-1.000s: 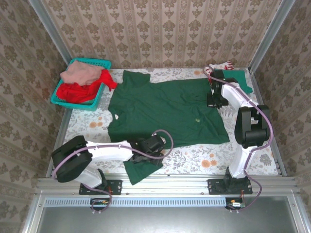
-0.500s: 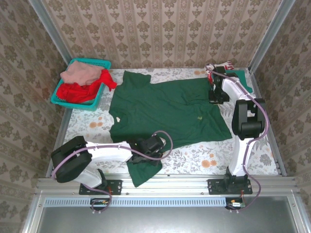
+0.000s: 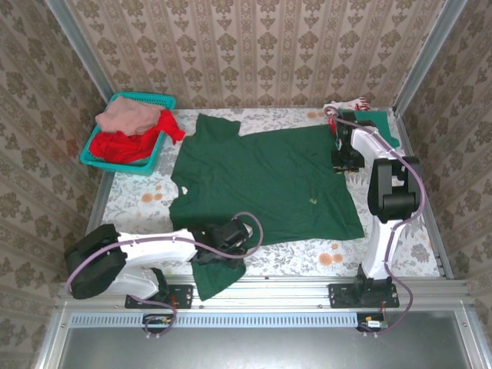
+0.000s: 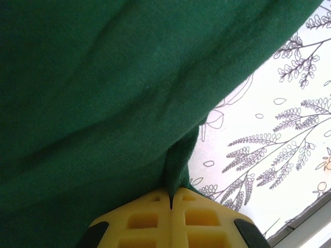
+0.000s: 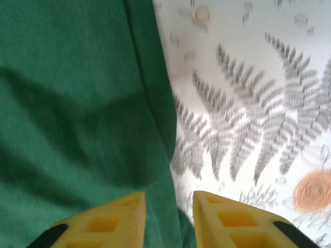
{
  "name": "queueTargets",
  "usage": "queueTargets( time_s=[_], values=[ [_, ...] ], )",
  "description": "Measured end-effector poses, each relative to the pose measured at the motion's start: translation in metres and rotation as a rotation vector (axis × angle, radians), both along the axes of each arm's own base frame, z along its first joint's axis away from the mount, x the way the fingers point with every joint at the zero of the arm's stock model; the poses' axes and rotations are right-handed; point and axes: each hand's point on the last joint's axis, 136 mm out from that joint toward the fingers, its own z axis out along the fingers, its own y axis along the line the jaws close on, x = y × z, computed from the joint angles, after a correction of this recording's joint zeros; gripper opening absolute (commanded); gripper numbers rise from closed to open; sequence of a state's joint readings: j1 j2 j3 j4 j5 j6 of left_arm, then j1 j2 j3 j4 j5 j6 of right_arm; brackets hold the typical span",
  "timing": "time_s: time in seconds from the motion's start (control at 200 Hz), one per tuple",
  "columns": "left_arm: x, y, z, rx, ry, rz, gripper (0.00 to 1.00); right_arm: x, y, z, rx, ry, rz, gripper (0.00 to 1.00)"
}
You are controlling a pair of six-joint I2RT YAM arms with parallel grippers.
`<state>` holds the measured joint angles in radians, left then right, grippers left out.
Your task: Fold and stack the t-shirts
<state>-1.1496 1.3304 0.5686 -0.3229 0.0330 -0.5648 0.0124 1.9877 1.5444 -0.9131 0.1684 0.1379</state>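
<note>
Green cloth is seen pinched between the shut yellow fingers of the left gripper [image 4: 170, 195], a narrow fold of the dark green t-shirt [image 3: 261, 177] being clamped near the sleeve that lies at the front edge of the table [image 3: 307, 257]. The shirt is spread flat across the middle of the floral-patterned surface. At its far right corner, the right gripper [image 5: 168, 204] is held low with its jaws apart, the shirt's edge running between them; whether the pads touch the cloth cannot be told from the blurred wrist view. A red t-shirt [image 3: 123, 146] and a dusty pink one [image 3: 127, 117] are heaped in the teal basket [image 3: 142, 98] at far left.
</note>
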Motion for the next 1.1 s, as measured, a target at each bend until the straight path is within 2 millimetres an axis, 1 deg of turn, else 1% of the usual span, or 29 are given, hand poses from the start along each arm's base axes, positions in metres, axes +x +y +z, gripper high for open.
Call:
queueTargets(
  time_s=[0.095, 0.145, 0.22, 0.295, 0.32, 0.395, 0.48, 0.525, 0.585, 0.75, 0.805, 0.85, 0.865, 0.965, 1.02, 1.1],
  values=[
    [0.002, 0.002, 0.0, 0.002, 0.005, 0.008, 0.0, -0.027, 0.009, 0.007, 0.028, -0.021, -0.017, 0.38],
    [0.004, 0.003, 0.0, 0.002, 0.008, 0.016, 0.0, -0.04, 0.012, 0.006, 0.038, -0.023, -0.023, 0.4],
    [0.008, 0.005, 0.0, 0.001, 0.013, 0.027, 0.0, -0.057, 0.018, -0.004, 0.051, 0.001, -0.03, 0.4],
    [0.011, 0.007, 0.0, -0.001, 0.016, 0.037, 0.0, -0.064, 0.022, -0.016, 0.057, 0.032, -0.03, 0.37],
    [0.012, 0.008, 0.0, 0.0, 0.017, 0.041, 0.0, -0.064, 0.023, -0.02, 0.057, 0.042, -0.028, 0.36],
    [0.014, 0.01, 0.0, 0.001, 0.019, 0.048, 0.0, -0.061, 0.026, -0.028, 0.056, 0.047, -0.019, 0.29],
    [0.016, 0.012, 0.0, 0.004, 0.018, 0.052, 0.0, -0.059, 0.027, -0.032, 0.053, 0.047, -0.023, 0.16],
    [0.016, 0.013, 0.001, 0.007, 0.019, 0.051, 0.0, -0.057, 0.027, -0.032, 0.044, 0.046, -0.015, 0.08],
    [0.015, 0.014, 0.001, 0.009, 0.018, 0.048, 0.0, -0.052, 0.025, -0.03, 0.03, 0.035, -0.019, 0.0],
    [0.014, 0.016, 0.0, 0.01, 0.019, 0.048, 0.0, -0.034, 0.015, -0.018, -0.002, -0.011, -0.029, 0.0],
    [0.014, 0.016, 0.0, 0.009, 0.019, 0.048, 0.0, -0.029, 0.012, -0.013, -0.004, -0.027, -0.038, 0.19],
    [0.014, 0.016, 0.0, 0.009, 0.018, 0.048, 0.0, -0.024, 0.012, -0.009, -0.003, -0.042, -0.038, 0.38],
    [0.014, 0.016, 0.0, 0.009, 0.018, 0.048, 0.0, -0.022, 0.011, -0.007, -0.002, -0.048, -0.043, 0.41],
    [0.014, 0.016, 0.0, 0.009, 0.018, 0.048, 0.0, -0.01, 0.016, 0.002, 0.009, -0.089, -0.033, 0.47],
    [0.014, 0.016, 0.0, 0.009, 0.018, 0.048, 0.0, -0.001, 0.023, 0.004, 0.013, -0.098, -0.017, 0.47],
    [0.014, 0.016, 0.0, 0.009, 0.018, 0.048, 0.0, 0.019, 0.03, -0.001, 0.007, -0.103, 0.0, 0.47]
  ],
)
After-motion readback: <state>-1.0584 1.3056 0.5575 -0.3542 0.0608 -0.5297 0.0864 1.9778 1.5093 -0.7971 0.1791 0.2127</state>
